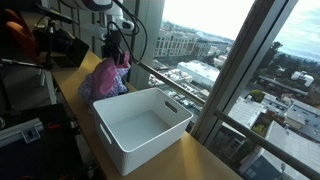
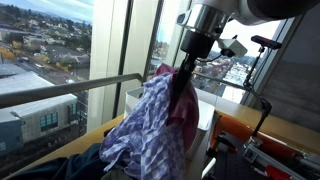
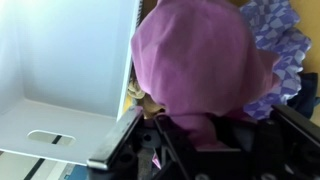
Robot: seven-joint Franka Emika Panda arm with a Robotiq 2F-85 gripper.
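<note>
Cloth [image 2: 150, 125] hanging | pincer [image 2: 185, 74] pinching cloth | white bin [image 1: 160, 140] just beside

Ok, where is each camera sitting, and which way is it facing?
Exterior view: high, beyond the white bin, looking along the counter by the window toward the arm and cloth.
Exterior view: low and close, facing the cloth hanging from the jaws, window behind; arm enters from above.
Wrist view: looks past the jaws onto the cloth, white bin beside it.
All three share the cloth.
</note>
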